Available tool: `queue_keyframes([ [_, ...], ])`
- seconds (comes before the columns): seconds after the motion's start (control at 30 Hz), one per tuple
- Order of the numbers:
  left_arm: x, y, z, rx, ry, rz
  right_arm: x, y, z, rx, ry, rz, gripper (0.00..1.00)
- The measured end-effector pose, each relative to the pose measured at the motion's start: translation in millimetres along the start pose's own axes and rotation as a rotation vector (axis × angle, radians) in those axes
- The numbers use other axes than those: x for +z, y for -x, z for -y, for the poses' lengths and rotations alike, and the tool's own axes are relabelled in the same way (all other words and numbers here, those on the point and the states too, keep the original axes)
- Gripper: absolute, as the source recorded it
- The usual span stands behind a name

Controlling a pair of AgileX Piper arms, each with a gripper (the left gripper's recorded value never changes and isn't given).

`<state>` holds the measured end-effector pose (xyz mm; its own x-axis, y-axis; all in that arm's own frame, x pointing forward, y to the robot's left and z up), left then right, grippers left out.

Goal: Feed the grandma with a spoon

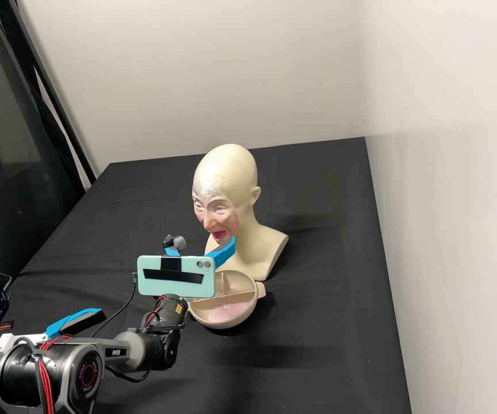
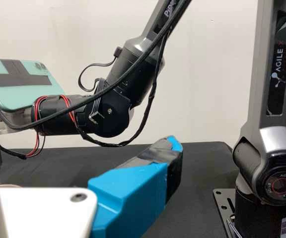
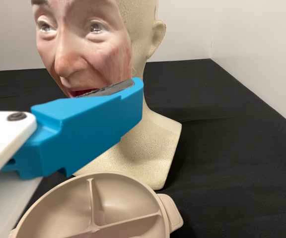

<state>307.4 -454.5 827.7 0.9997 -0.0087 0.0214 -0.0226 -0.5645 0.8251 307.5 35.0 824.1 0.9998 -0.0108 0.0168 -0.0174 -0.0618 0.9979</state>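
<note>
Task stage: the delivery step is not yet under way. The right gripper (image 1: 222,252) is hanging with its blue tip just beside the open mouth of the grandma head (image 1: 228,195).
Grandma head: it is standing upright near the middle of the bench (image 1: 329,241), facing the arms.
Spoon: a thin grey strip (image 3: 109,89) is lying along the top of the right gripper's tip. It is the gripper's own pad, not a spoon handle.
Right gripper state: the pictures are not showing whether it is open or closed.
Left gripper (image 1: 81,318): it is resting open and gripping nothing, low over the near left of the bench and well apart from the head.
Remaining work: by judgement, bringing food to the mouth and drawing back clear.
Bowl (image 1: 258,289): the divided beige bowl is sitting just in front of the bust's base, directly under the right gripper.
Obstructions: the bowl rim is limiting any low approach, and the phone (image 1: 176,276) on the right wrist is hanging above the bowl's left edge.
</note>
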Motion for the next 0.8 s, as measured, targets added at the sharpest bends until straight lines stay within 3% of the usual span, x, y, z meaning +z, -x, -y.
queue_keyframes([
  [0.43,-1.3,0.0,-0.2,0.001,0.000,-0.004,0.0,0.0,0.0,0.000,0.000,0.000,1.00],
  [0.6,-13.1,8.2,7.9,-0.035,-0.007,-0.037,0.0,0.0,0.0,0.000,0.000,0.000,1.00],
  [0.8,-35.7,19.9,15.5,-0.070,0.026,-0.107,0.0,0.0,0.0,0.000,0.000,0.000,1.00],
])
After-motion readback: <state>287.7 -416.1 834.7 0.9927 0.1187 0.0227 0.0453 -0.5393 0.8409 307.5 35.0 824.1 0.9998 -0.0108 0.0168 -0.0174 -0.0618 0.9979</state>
